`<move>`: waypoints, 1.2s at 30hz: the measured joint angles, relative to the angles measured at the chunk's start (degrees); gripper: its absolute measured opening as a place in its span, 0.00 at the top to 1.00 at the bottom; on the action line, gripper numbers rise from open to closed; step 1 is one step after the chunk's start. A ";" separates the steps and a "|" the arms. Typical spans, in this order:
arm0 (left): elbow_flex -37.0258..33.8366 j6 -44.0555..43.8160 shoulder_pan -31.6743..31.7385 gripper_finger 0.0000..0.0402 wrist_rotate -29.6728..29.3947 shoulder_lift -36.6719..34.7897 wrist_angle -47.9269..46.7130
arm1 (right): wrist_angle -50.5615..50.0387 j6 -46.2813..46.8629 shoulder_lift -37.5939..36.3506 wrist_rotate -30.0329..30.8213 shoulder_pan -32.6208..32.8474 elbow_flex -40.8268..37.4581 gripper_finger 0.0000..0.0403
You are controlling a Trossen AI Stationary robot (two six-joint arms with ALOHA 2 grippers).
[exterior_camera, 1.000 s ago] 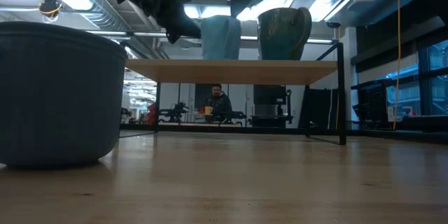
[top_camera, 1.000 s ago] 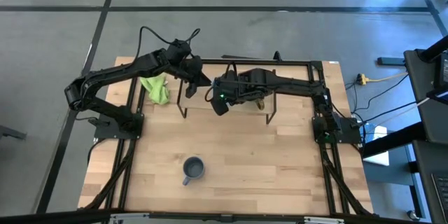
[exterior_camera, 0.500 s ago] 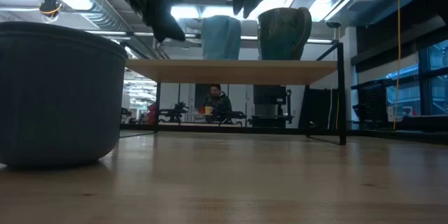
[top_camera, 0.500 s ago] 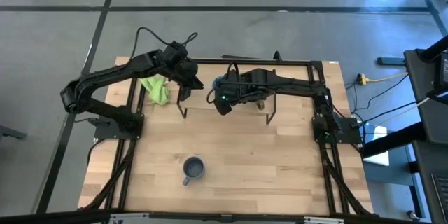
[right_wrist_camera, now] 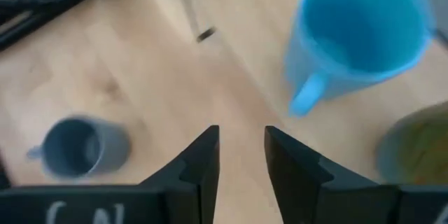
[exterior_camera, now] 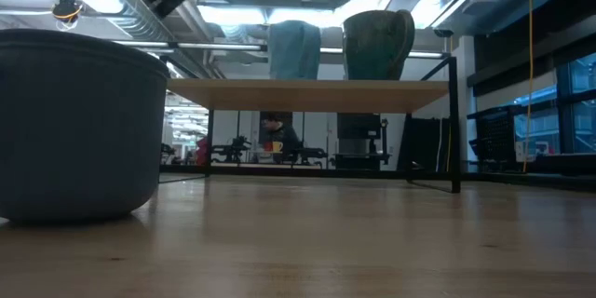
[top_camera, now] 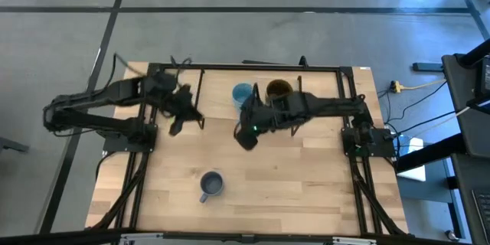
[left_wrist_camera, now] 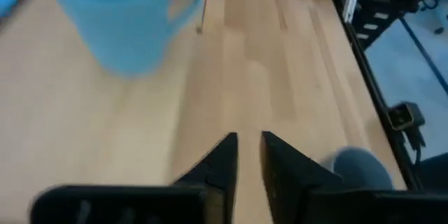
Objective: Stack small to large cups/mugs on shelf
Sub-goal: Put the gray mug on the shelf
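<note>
On the low wooden shelf (top_camera: 221, 96) (exterior_camera: 317, 94) two mugs stand side by side on their bases: the sky-blue one (top_camera: 243, 93) (right_wrist_camera: 357, 35) and the brown-olive one (top_camera: 278, 89) (exterior_camera: 377, 47). The small grey-blue mug (top_camera: 211, 185) (exterior_camera: 74, 126) stands on the tabletop near the front edge. My right gripper (top_camera: 248, 136) (right_wrist_camera: 241, 147) hovers open just in front of the sky-blue mug, empty. My left gripper (top_camera: 184, 115) (left_wrist_camera: 248, 157) is at the shelf's left end, its fingers a narrow gap apart with nothing between them.
The shelf's thin black legs (right_wrist_camera: 192, 14) stand on the table below the board. A black frame (top_camera: 253, 67) runs round the table's far and side edges. Bare tabletop (top_camera: 291, 176) lies around the grey-blue mug. A person (exterior_camera: 277, 135) sits far behind the table.
My left gripper has pulled away from the shelf toward the table's left edge. My right gripper has drawn back from the sky-blue mug toward the near edge and risen, leaving the top of the low view. The sky-blue mug stays on the shelf, uncovered in the high view.
</note>
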 joint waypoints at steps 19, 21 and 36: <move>-22.87 -57.11 -46.44 0.86 -32.37 -6.70 21.05 | -10.39 13.21 0.22 2.34 6.80 -0.49 0.71; -22.34 -57.02 -49.59 0.86 -32.01 -2.67 24.78 | -10.30 12.10 0.24 2.24 7.42 -1.47 0.71; 4.58 -51.51 -46.97 0.86 -29.75 28.47 -14.42 | -10.24 14.59 0.33 0.75 10.13 -2.45 0.71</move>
